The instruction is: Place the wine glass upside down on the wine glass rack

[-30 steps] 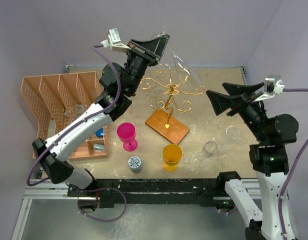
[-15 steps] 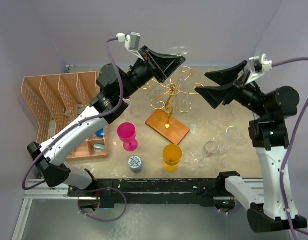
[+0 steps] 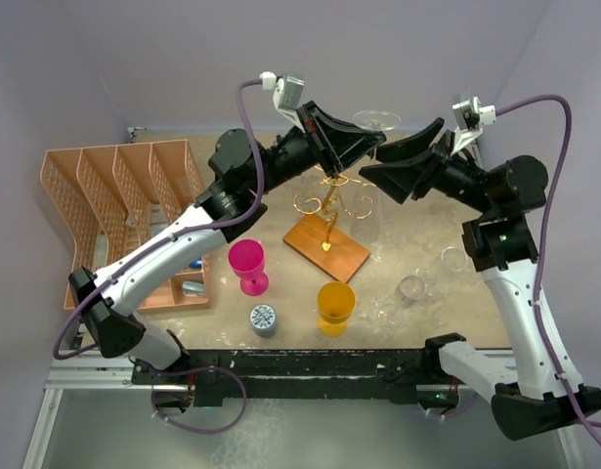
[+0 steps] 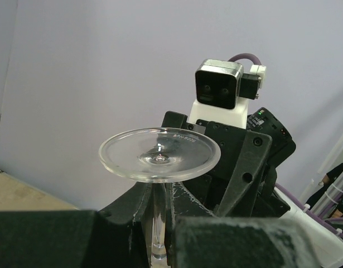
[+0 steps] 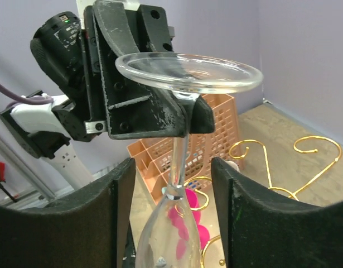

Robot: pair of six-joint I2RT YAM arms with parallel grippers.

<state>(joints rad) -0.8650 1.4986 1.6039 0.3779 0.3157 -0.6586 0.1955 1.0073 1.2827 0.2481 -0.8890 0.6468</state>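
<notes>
A clear wine glass [image 3: 376, 121] hangs upside down, foot up, over the gold wire rack [image 3: 331, 201] on its brown wooden base [image 3: 326, 248]. My left gripper [image 3: 364, 145] is shut on the glass stem [image 4: 158, 215], just under the foot [image 4: 159, 154]. My right gripper [image 3: 375, 164] is open. In the right wrist view its gripper [image 5: 174, 218] has a finger on each side of the stem [image 5: 180, 159], apart from the glass, level with the top of the bowl [image 5: 171, 243]. The left gripper [image 5: 143, 106] shows there clamping the stem below the foot [image 5: 188, 71].
An orange divided basket [image 3: 124, 210] stands at the left. A pink goblet [image 3: 248, 264], a yellow cup [image 3: 335, 307] and a small patterned jar [image 3: 264, 319] stand in front of the rack. Clear glasses [image 3: 410, 288] stand at the right. Gold scroll arms [image 5: 283, 162] spread below.
My left gripper has carried the glass to the right, over the rack. My right arm has risen and swung left, so its open fingers now straddle the glass.
</notes>
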